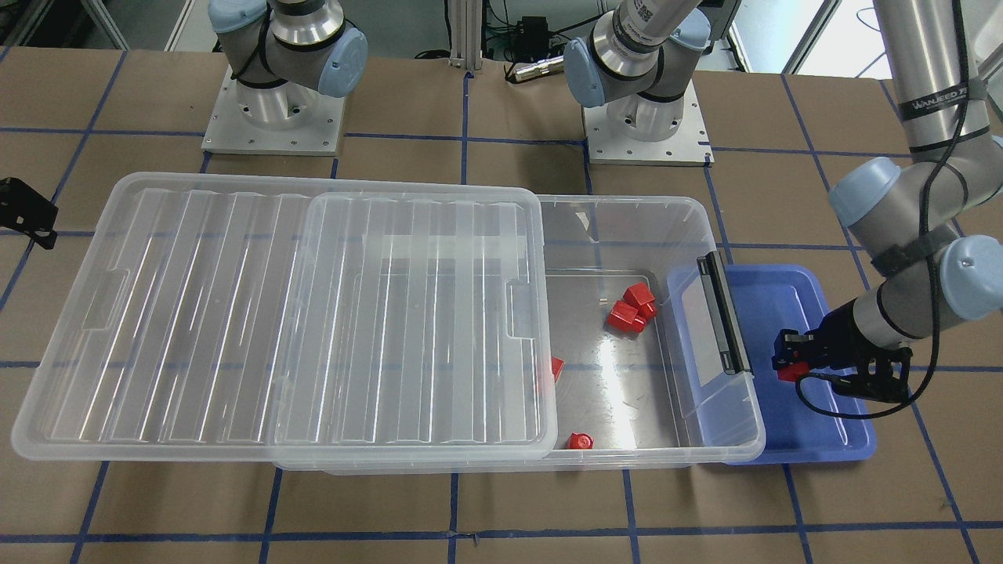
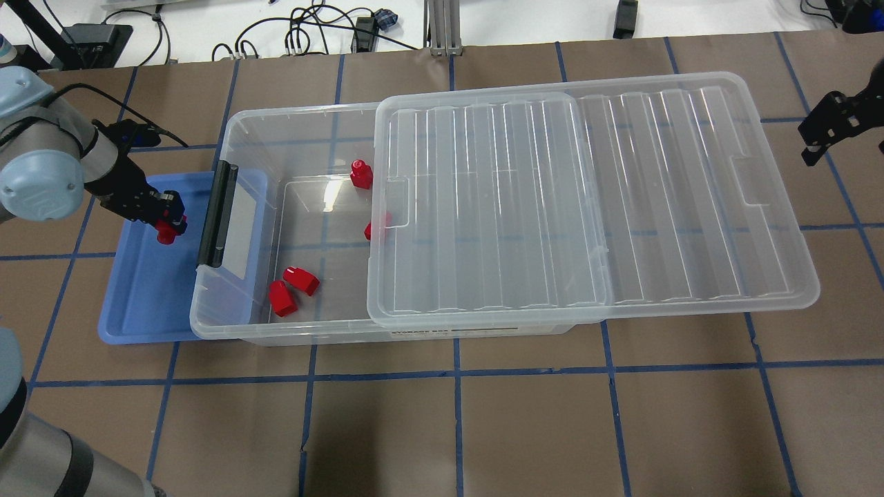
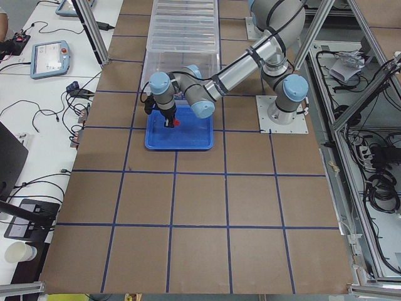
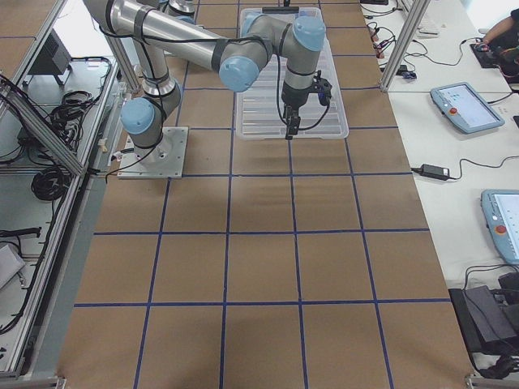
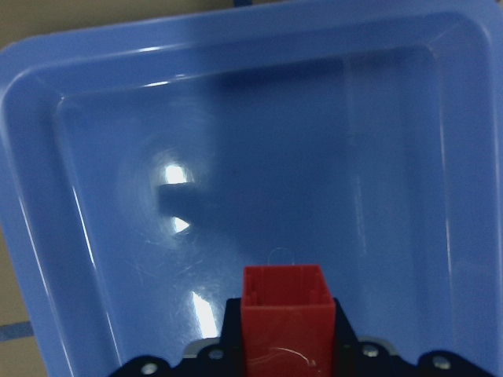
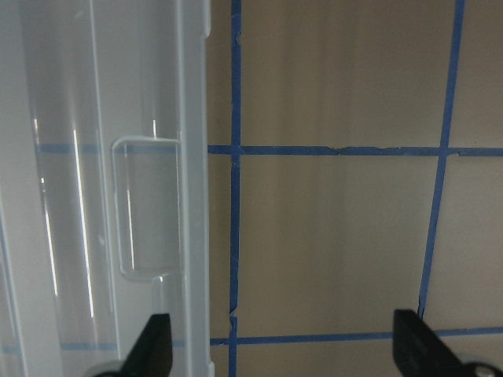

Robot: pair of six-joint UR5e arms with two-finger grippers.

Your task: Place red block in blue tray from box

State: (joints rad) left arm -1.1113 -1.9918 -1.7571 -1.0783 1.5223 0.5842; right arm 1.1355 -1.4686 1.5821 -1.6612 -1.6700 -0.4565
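Note:
My left gripper (image 2: 164,222) is opening to let go of a red block (image 5: 288,318) just above the floor of the blue tray (image 2: 141,310); the block also shows in the front-facing view (image 1: 793,369) and the overhead view (image 2: 166,233). The clear box (image 2: 242,324) stands beside the tray, its black latch (image 2: 215,214) over the tray's edge. Several more red blocks (image 2: 291,290) lie in the box's open end. The ribbed lid (image 2: 587,200) is slid off toward the robot's right. My right gripper (image 6: 283,353) is open and empty, over the table just past the lid's end.
The tray (image 1: 823,439) holds nothing else. One red block (image 1: 580,441) lies by the box wall away from the robot, another (image 1: 556,368) half under the lid's edge. Brown table (image 2: 456,428) with blue tape lines surrounds the box.

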